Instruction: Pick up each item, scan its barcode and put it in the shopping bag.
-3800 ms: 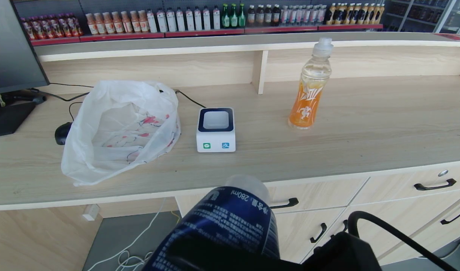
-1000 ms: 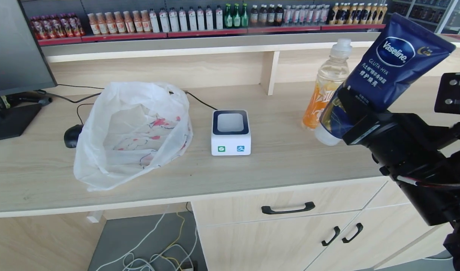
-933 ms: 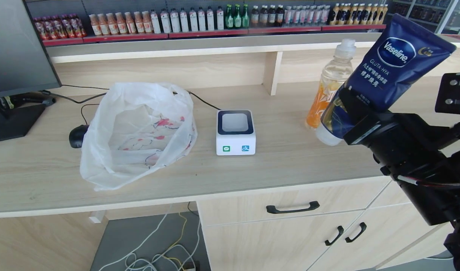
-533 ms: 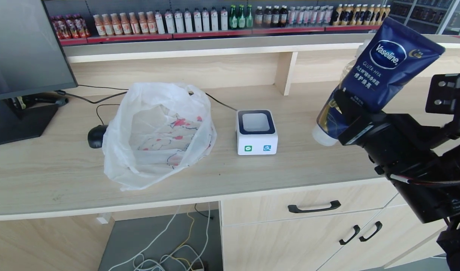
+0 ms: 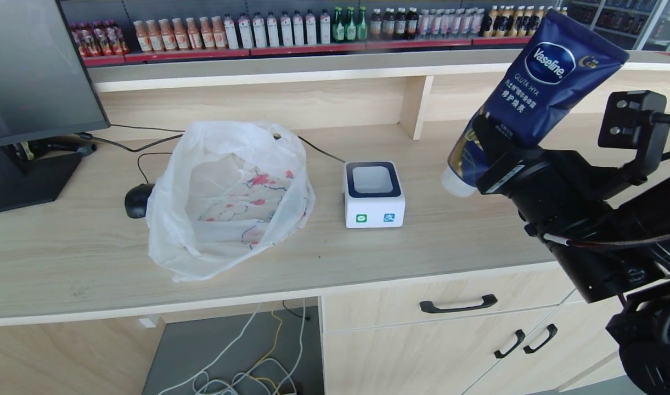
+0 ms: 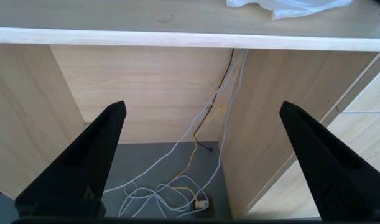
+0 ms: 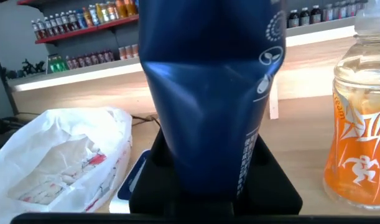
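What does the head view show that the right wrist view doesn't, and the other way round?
The head view adds the monitor, the mouse, the drawer handles and the cables under the counter. The right wrist view adds the orange drink bottle, standing upright on the counter. Both take in the blue tube held in the right claw, the open shopping bag, the scanner and the stocked shelf behind.
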Motion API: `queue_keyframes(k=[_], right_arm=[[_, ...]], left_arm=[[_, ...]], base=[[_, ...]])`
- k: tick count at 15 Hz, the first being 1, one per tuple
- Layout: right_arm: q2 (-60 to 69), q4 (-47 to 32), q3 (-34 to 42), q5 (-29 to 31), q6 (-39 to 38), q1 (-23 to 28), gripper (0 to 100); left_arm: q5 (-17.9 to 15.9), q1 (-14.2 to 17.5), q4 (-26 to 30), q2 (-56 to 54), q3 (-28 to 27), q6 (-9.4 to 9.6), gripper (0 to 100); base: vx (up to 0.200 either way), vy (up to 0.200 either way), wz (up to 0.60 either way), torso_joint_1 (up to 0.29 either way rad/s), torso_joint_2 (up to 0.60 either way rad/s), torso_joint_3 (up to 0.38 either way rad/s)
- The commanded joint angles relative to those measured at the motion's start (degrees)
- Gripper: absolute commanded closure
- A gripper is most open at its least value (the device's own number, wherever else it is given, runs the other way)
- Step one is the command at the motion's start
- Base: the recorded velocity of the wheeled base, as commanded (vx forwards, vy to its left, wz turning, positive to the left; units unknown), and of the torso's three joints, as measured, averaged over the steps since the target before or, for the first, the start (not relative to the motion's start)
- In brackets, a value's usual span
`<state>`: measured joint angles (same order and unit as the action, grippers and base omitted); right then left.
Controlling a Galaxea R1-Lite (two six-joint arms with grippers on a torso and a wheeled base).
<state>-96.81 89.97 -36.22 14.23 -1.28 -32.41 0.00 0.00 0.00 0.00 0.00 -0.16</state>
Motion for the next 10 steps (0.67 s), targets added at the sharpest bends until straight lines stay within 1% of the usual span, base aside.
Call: queue_keyframes(k=[1, 4, 6, 7, 8, 9, 10], right_arm=[[-0.93, 0.03, -1.4, -0.08, -0.92, -1.34, 100], [-3.83, 0.03, -3.16, 0.01, -3.29, -7.31, 100], [-6.29, -1.02, -7.64, 0.01, -4.78, -8.01, 100], [-6.38, -4.89, -10.36, -0.25, -6.45, -8.19, 100], [-6.55, -10.25, -14.49, -0.08, -10.76, -8.98, 100], [-6.91, -13.94, -17.57, -0.08, -14.01, -8.98, 100], [-7.43, -16.05, -19.5, 0.01, -15.59, -8.98, 100]], left_arm=[[0.0, 0.0, 0.0, 0.0, 0.0, -0.02, 0], [0.0, 0.0, 0.0, 0.0, 0.0, -0.02, 0], [0.0, 0.0, 0.0, 0.0, 0.0, -0.02, 0], [0.0, 0.0, 0.0, 0.0, 0.0, -0.02, 0], [0.0, 0.0, 0.0, 0.0, 0.0, -0.02, 0], [0.0, 0.0, 0.0, 0.0, 0.0, -0.02, 0], [0.0, 0.0, 0.0, 0.0, 0.0, -0.02, 0]], base=[[0.0, 0.0, 0.0, 0.0, 0.0, 0.0], [0.0, 0.0, 0.0, 0.0, 0.0, 0.0], [0.0, 0.0, 0.0, 0.0, 0.0, 0.0], [0.0, 0.0, 0.0, 0.0, 0.0, 0.0], [0.0, 0.0, 0.0, 0.0, 0.0, 0.0], [0.0, 0.0, 0.0, 0.0, 0.0, 0.0], [0.0, 0.0, 0.0, 0.0, 0.0, 0.0]])
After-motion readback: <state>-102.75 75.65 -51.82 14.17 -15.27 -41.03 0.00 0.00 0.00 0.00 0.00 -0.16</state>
